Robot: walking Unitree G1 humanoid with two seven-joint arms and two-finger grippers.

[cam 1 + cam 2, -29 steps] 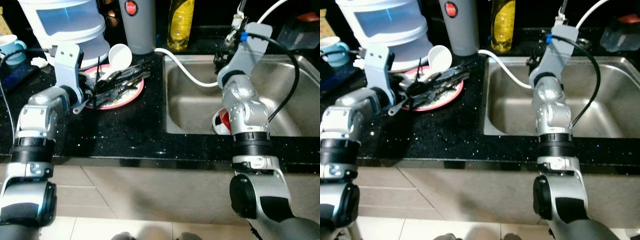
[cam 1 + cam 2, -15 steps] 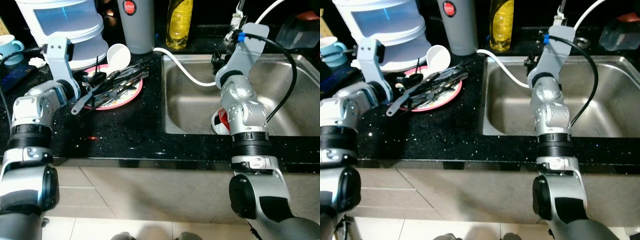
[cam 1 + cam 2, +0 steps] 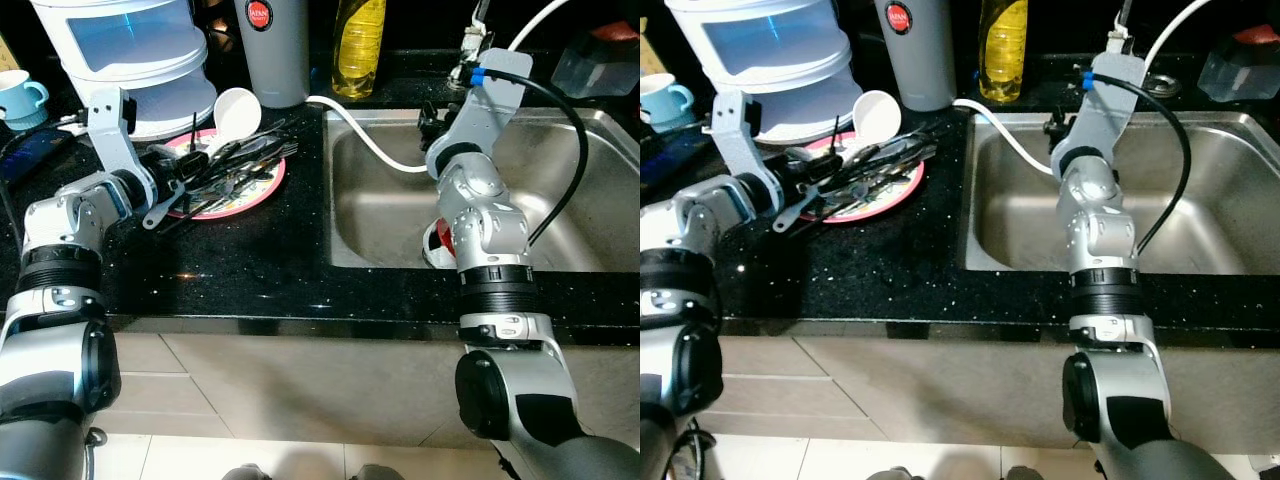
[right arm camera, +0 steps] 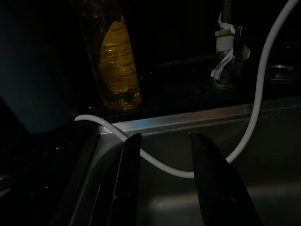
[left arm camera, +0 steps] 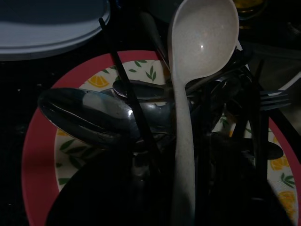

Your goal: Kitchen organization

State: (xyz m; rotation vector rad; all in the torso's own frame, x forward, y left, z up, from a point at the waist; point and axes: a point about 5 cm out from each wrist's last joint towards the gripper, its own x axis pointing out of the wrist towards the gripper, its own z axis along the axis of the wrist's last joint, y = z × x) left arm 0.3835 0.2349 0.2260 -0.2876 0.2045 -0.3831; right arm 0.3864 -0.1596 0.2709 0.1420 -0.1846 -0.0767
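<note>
One pile of dark utensils (image 3: 235,165) on the round pink-rimmed plate (image 3: 262,190) lies lengthwise just ahead of the nearer left gripper (image 3: 165,175), finger state indeterminable; right gripper (image 4: 164,155) hovers parted over the steel sink (image 3: 380,215).

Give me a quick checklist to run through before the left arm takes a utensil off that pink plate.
1. Left gripper at the pink plate: ok.
2. Left fingers' state: cannot tell.
3. White spoon stands with its stem down in the pile, may catch: not ok.
4. Dark utensils are tangled, so others may drag: not ok.
5. Right gripper open over the sink, holding nothing: ok.
6. White hose apart from the plate: ok.
</note>
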